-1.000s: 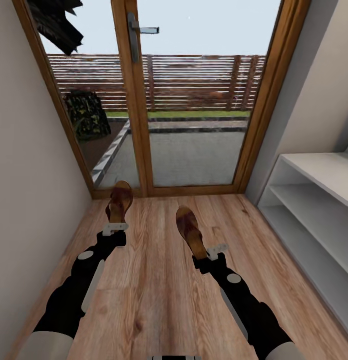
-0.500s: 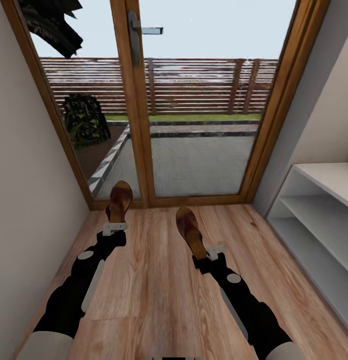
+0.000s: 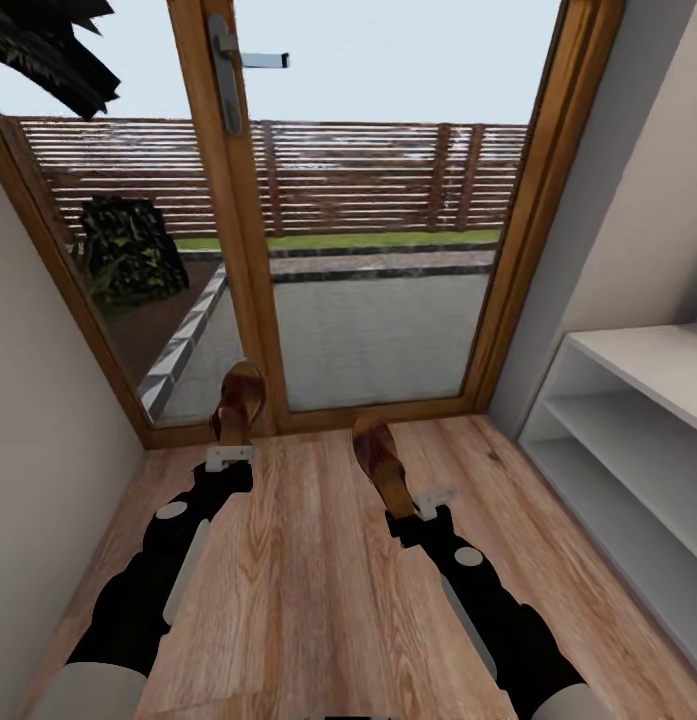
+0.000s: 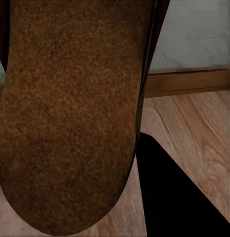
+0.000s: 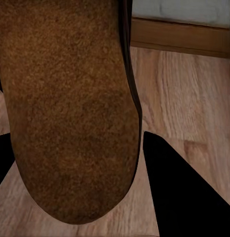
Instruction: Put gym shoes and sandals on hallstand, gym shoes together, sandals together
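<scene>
Corridor floor point(image 3: 308, 600), glass door ahead | left gripper point(image 3: 231, 457) clamps one sandal point(image 3: 238, 402); right gripper point(image 3: 428, 500) clamps other sandal point(image 3: 380, 462)

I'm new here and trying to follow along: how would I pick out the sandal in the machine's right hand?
Start at the big wooden-framed glass door at the corridor's end and look down to the plank floor before it. Two black arms reach forward, each with a brown sandal at its tip. Yours is the right-hand sandal, held by the right hand nearer the pale shelves; the other sandal is in the left hand.
</scene>
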Robot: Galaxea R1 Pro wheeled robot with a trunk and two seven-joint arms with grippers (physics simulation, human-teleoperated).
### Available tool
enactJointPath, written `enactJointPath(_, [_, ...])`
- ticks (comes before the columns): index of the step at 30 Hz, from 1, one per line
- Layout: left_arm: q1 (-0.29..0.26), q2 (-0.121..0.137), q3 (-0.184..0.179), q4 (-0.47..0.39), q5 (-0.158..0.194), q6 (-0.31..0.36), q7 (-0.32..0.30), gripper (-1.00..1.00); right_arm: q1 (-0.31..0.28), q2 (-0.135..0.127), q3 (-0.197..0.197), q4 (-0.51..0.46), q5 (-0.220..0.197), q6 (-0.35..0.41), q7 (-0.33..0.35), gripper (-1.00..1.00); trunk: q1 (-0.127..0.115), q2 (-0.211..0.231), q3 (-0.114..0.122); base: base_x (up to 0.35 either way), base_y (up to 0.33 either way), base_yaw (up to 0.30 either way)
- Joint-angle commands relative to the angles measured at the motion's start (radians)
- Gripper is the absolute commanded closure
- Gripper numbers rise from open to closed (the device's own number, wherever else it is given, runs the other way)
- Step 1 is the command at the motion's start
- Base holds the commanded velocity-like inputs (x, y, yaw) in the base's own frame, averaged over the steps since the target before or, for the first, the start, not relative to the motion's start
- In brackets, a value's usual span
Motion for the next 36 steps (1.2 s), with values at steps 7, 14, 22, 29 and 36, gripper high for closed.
enactJointPath(7, [0.0, 0.001, 0.0, -0.002, 0.003, 0.007, -0.003, 1.0, -0.001, 0.0, 0.001, -0.001, -0.004, 0.007, -0.001, 1.0, 0.0, 0.0, 0.004, 0.004, 0.003, -0.27])
enactJointPath(14, [0.0, 0.001, 0.0, -0.002, 0.004, 0.007, -0.003, 1.0, -0.001, 0.0, 0.0, -0.001, -0.004, 0.006, -0.001, 1.0, 0.0, 0.0, 0.008, 0.0, 0.0, -0.278])
enactJointPath(22, [0.0, 0.001, 0.0, -0.002, 0.004, 0.007, -0.003, 1.0, -0.001, 0.0, 0.0, 0.0, -0.004, 0.006, -0.001, 1.0, 0.0, 0.0, 0.012, 0.048, 0.064, -0.279])
enactJointPath(29, [0.0, 0.001, 0.0, -0.002, 0.003, 0.007, -0.003, 1.0, -0.001, 0.0, 0.0, 0.0, -0.004, 0.007, -0.001, 1.0, 0.0, 0.0, 0.016, 0.188, 0.244, -0.279])
enactJointPath(36, [0.0, 0.001, 0.0, -0.002, 0.003, 0.007, -0.003, 1.0, -0.001, 0.0, 0.0, 0.0, -0.004, 0.007, -0.001, 1.0, 0.0, 0.0, 0.02, 0.115, 0.275, -0.279])
